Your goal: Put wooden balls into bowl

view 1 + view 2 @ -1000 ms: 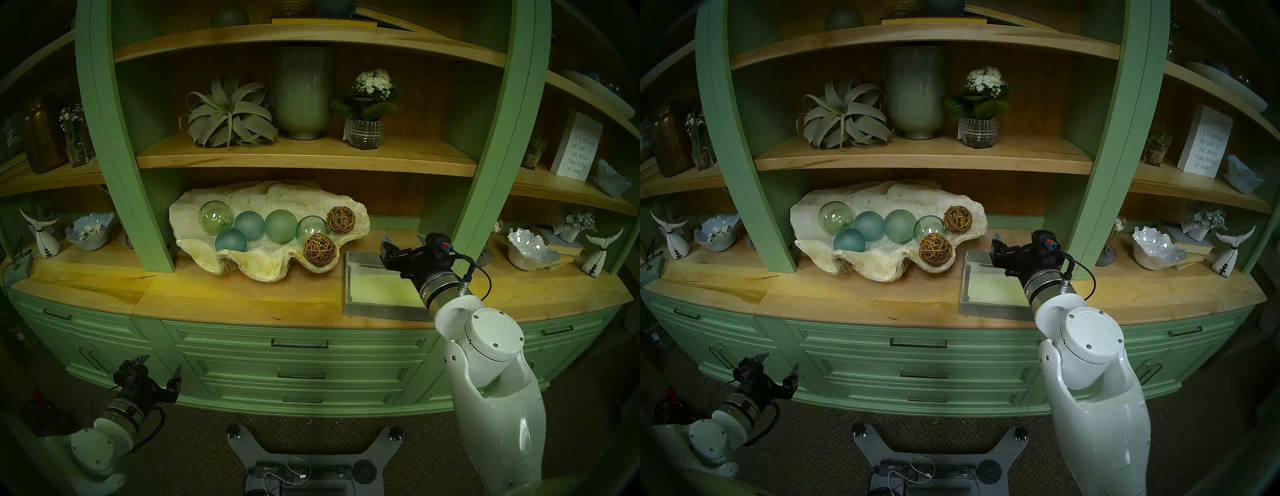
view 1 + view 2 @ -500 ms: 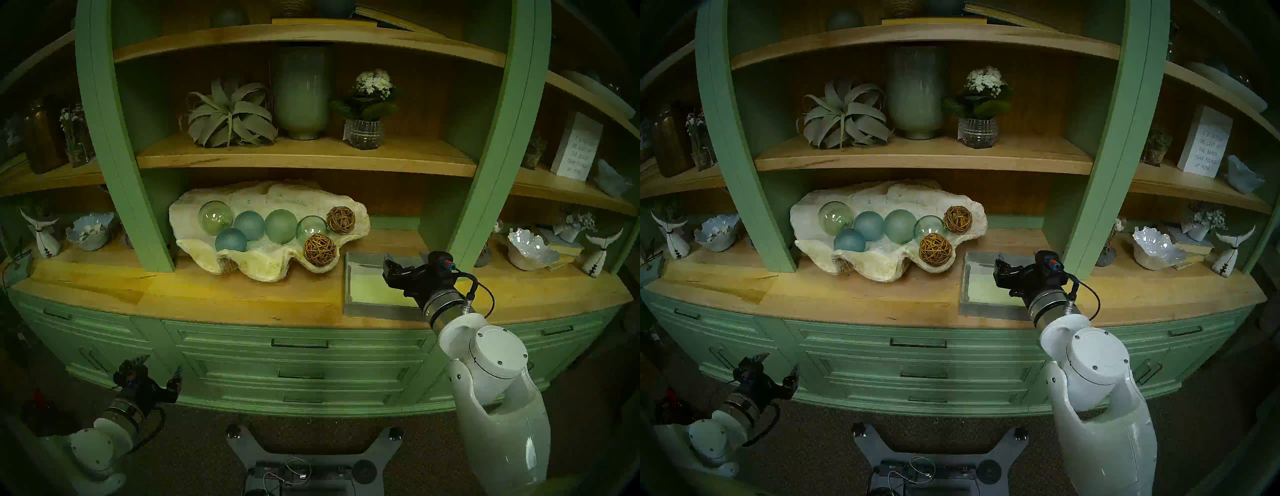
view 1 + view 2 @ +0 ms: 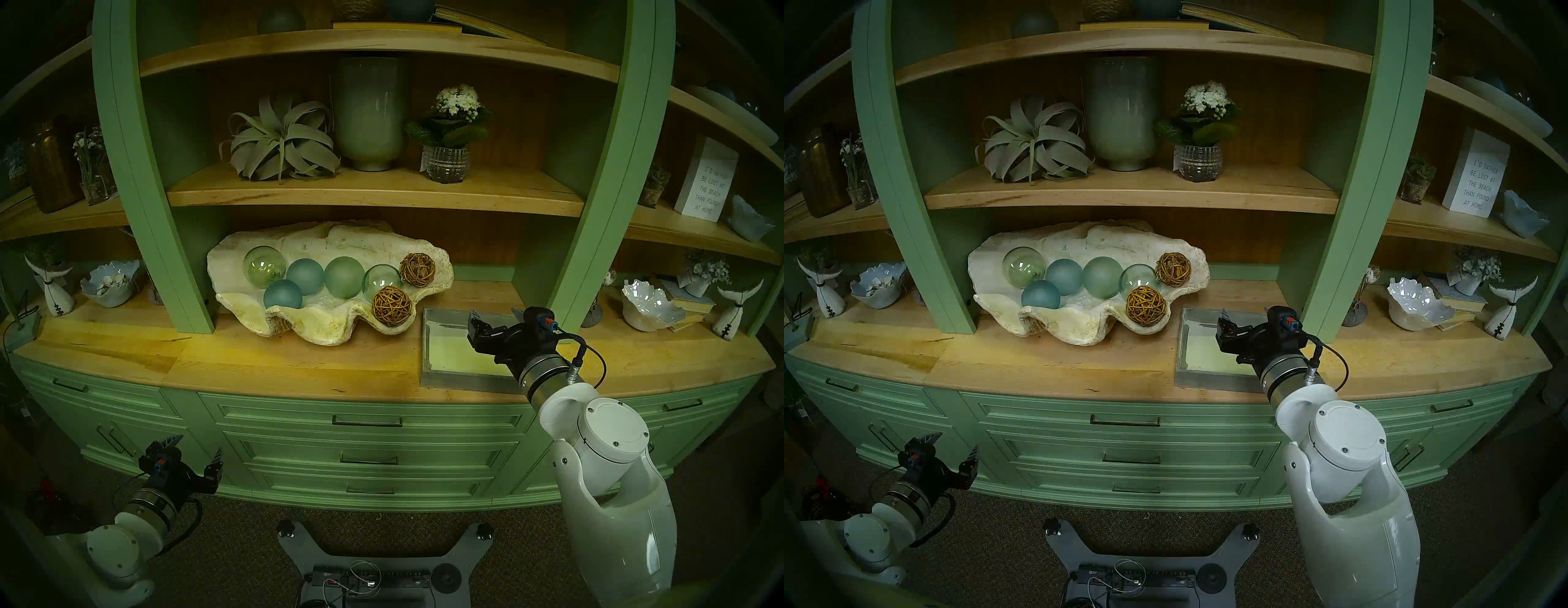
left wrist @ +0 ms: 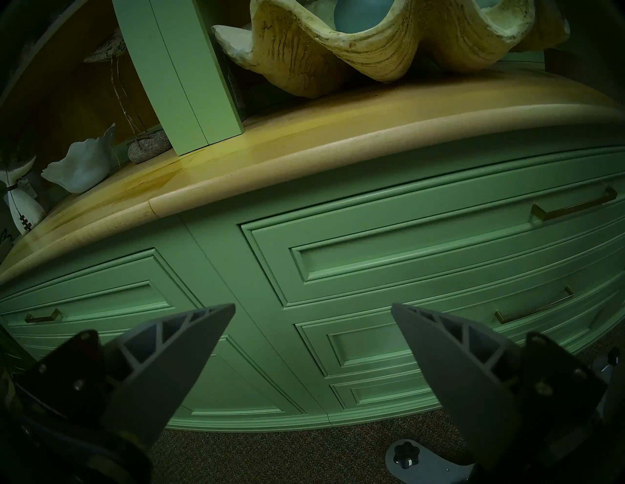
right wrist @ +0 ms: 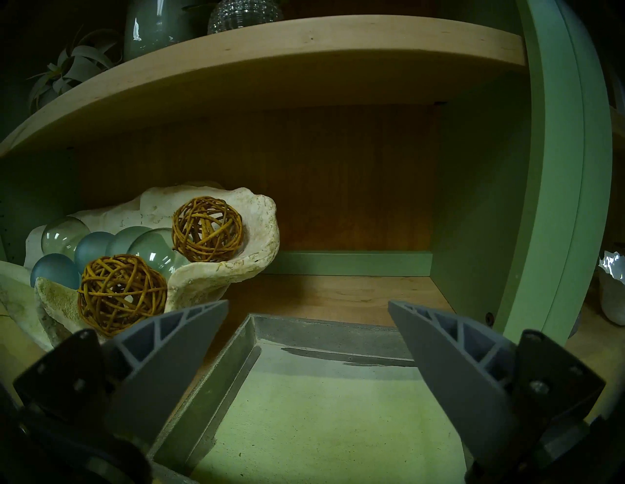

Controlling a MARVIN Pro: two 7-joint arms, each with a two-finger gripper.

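**Inspector:** Head cameras first. What do you record?

**Onlooker:** Both wooden balls [image 3: 391, 306] [image 3: 417, 270] lie inside the clam-shell bowl [image 3: 297, 327], at its right end beside the glass spheres [image 3: 343, 277]. The right gripper [image 3: 494, 316] hangs over the grey tray [image 3: 462, 382], jaws wide, holding nothing. The left gripper [image 3: 193, 454] sits low before the drawers [image 3: 367, 456], also spread and empty.

**Inspector:** Left wrist view?

**Onlooker:** Fingers [image 4: 176, 355] well apart, nothing between them; only the drawer fronts ahead and the bowl's outer wall [image 4: 338, 61] above.

**Inspector:** Right wrist view?

**Onlooker:** Fingers [image 5: 169, 351] wide over a bare tray floor [image 5: 321, 422]. Both balls [image 5: 121, 294] [image 5: 207, 229] rest within the shell, well clear of the jaws.

**Inspector:** Your finding?

**Onlooker:** I judge placing complete; no ball remains outside. The next move calls only for drawing the right arm back, clear of the green upright [image 5: 558, 202].
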